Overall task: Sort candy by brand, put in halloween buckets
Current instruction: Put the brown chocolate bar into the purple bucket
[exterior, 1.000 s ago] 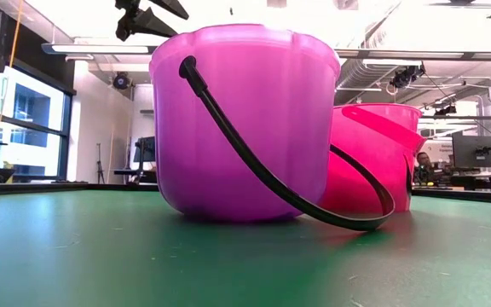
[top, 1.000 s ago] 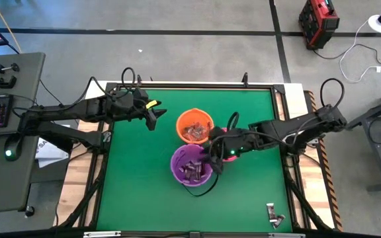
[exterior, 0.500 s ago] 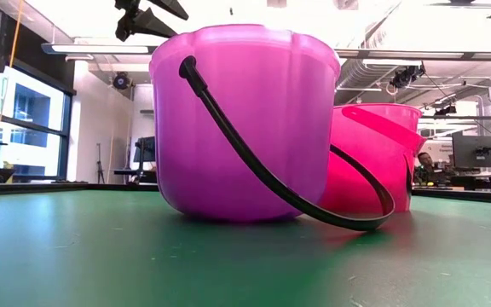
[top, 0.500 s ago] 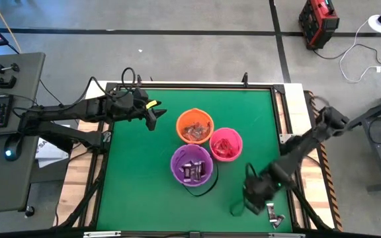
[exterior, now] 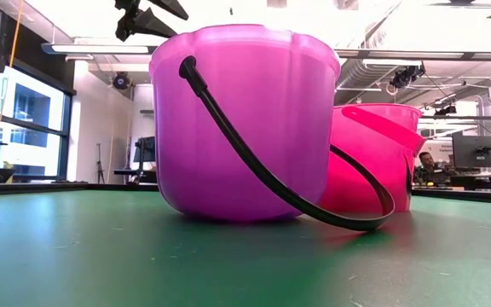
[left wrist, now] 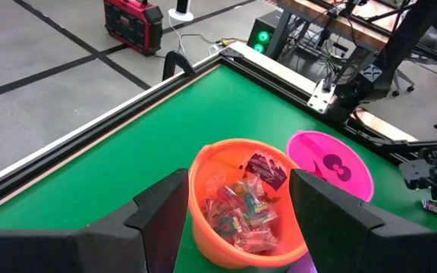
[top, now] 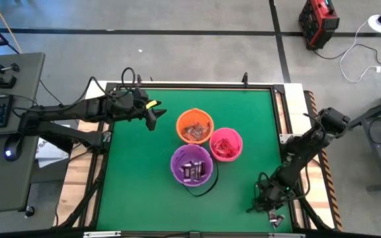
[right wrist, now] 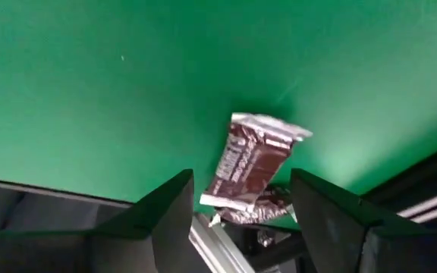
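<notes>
Candy mostly sorted into buckets; two brown pieces (right wrist: 250, 168) left on desk (top: 151, 185) corner. Right gripper (top: 268, 206) above them, jaws open, empty; left jaws open, idle.

Dark jointed arms (top: 71, 114), black cables, yellow tag

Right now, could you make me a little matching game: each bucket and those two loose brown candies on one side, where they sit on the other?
1. orange bucket
2. pink bucket
3. purple bucket
4. brown candies

A. near corner, by the right end effector
B. farthest back
C. nearest the front, handle on the mat
D. rightmost bucket

Pairs: 1-B, 2-D, 3-C, 4-A
</notes>
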